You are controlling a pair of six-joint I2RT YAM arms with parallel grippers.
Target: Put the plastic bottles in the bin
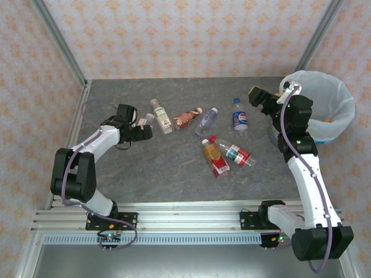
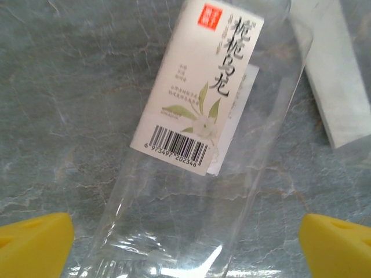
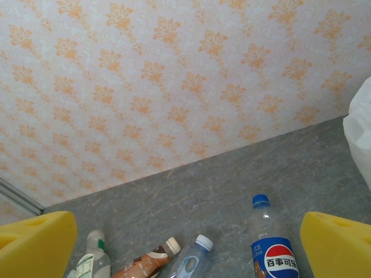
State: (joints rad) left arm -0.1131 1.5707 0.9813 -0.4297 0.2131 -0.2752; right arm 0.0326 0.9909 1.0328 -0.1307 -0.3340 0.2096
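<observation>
Left gripper (image 2: 185, 244): fingers spread wide, nothing held. A clear white-label bottle (image 2: 200, 110) is seen lying on the grey table (image 2: 64, 104) directly beneath, between the two yellow fingertips (image 2: 35, 246). In the left wrist view its long axis runs steeply from lower left to upper right. It therefore crosses the closing line of the fingers at nearly a right angle, and the body is straddled across its width, not along its length. Whether the tips are already down level with the bottle's sides cannot be settled from this view; a short descent is probably needed before closing. A second white-labelled object (image 2: 339, 87) lies just beside the bottle, to the upper right, and should be kept out of the grasp.

Right gripper (image 3: 185, 246): fingers likewise wide apart and empty, held raised near the bin (image 1: 342, 101) at the far right. The Pepsi bottle (image 3: 272, 255) is the one nearest to it.

Judgement: the white-label bottle falls to the left arm. The bin lies well apart from it, across the table to the right. Several other bottles (image 1: 214, 156) lie on the table between the arms.
</observation>
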